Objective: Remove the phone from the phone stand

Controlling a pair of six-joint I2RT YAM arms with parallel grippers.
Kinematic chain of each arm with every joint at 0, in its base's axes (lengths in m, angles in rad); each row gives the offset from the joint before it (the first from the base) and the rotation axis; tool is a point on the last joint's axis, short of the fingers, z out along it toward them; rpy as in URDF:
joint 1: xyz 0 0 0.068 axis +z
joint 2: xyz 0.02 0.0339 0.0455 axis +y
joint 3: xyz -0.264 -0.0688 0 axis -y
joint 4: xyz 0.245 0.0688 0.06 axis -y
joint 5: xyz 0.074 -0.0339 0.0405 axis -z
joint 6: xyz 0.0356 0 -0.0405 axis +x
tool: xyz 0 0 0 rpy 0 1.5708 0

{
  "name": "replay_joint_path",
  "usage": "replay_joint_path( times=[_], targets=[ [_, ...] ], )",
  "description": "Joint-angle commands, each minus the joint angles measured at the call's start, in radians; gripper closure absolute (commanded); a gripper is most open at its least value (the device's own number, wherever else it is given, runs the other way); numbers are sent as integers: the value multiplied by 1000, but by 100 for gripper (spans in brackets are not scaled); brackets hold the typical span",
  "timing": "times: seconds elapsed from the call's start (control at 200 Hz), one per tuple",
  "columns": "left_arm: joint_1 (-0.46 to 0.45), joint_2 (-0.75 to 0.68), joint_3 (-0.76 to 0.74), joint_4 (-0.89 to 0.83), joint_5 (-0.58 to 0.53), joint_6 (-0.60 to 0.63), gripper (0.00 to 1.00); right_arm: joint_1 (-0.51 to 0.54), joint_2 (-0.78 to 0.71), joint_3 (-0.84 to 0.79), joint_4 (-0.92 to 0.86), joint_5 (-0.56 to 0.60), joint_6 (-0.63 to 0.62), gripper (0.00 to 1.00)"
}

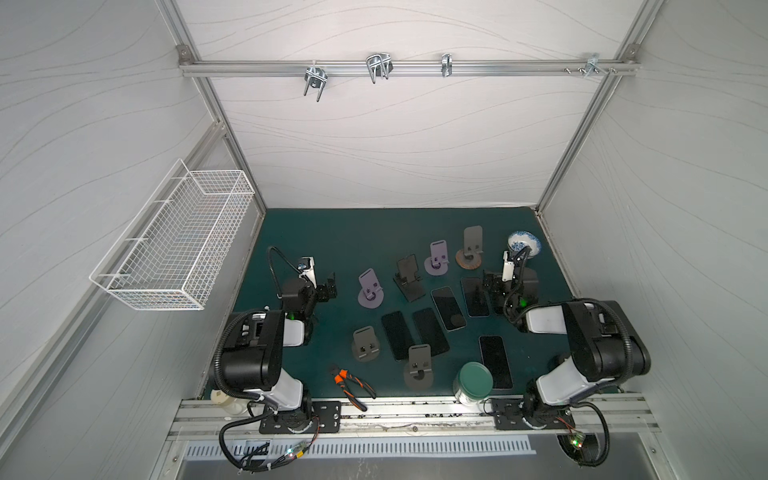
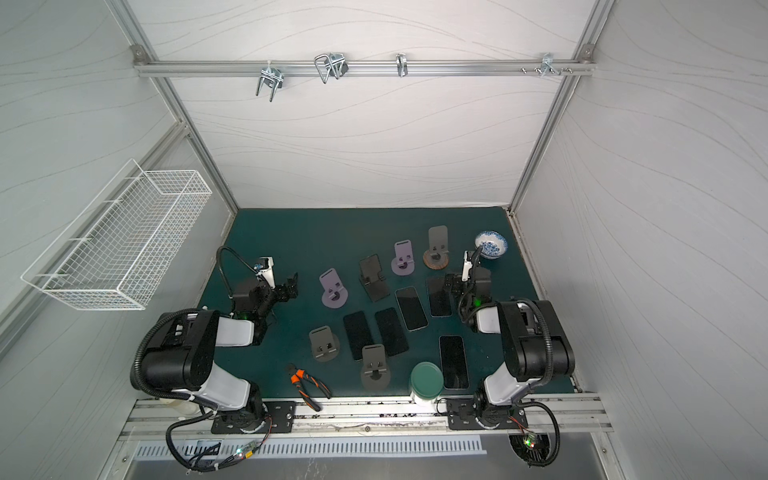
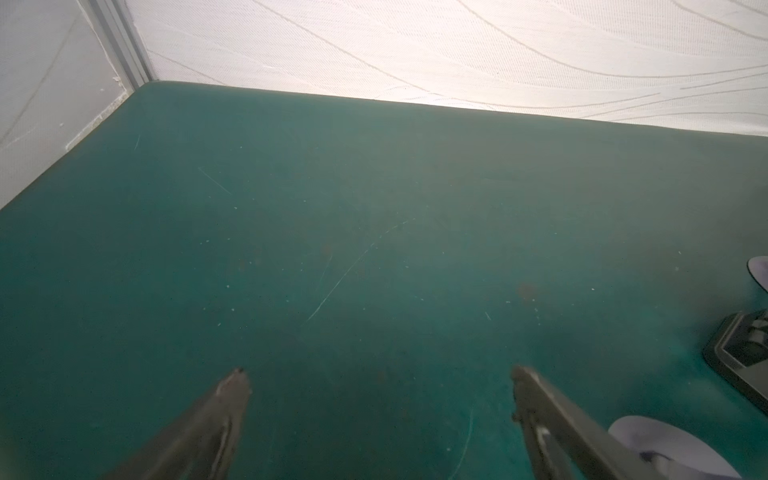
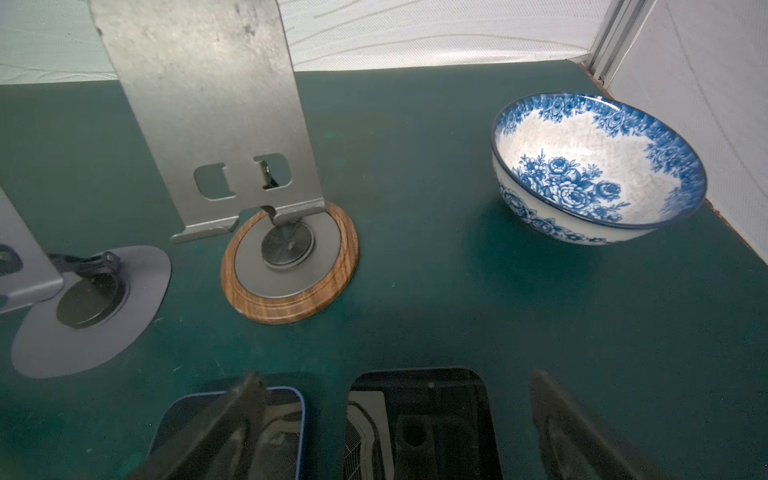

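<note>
The right gripper (image 4: 397, 377) hangs released, its jaws spread wide. Between them the black phone (image 4: 419, 424) lies flat on the green mat (image 4: 457, 299) at the lower middle of the right wrist view, and neither finger grips it. Just beyond it, in the upper left of that view, the grey stand (image 4: 208, 104) on its wooden ring is bare. In both top views every stand on the mat looks empty and the phones lie flat around the centre. The removal itself therefore seems done, and I judge the step in hand to be the retreat. To do it well, the arm should rise straight up before swinging away. One finger overlaps the blue-edged phone (image 4: 284, 419) just beside the black one, so a sideways pull could drag either phone. How high the fingers sit above the screens I cannot tell. The left gripper (image 3: 380, 374) is likewise open over bare mat, holding nothing. As for containers, the blue-and-white bowl (image 4: 540, 224) at the upper right of the right wrist view is empty. The wire basket (image 1: 174, 249) on the wall at the left middle of a top view shows nothing inside. The jar (image 1: 473, 380) at the lower centre-right wears a green lid, so its contents are hidden.
</note>
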Motion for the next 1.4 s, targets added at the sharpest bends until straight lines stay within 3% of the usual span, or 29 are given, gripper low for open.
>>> replay_joint_path(
  times=[0.0, 1.396],
  targets=[
    [-3, -1, 22, 30, -33, 1, 0, -1, -10, 4, 5, -4, -19, 1],
    [-26, 2, 16, 48, -65, 17, 0, -2, -5, 6, 9, -10, -20, 1]
  ],
)
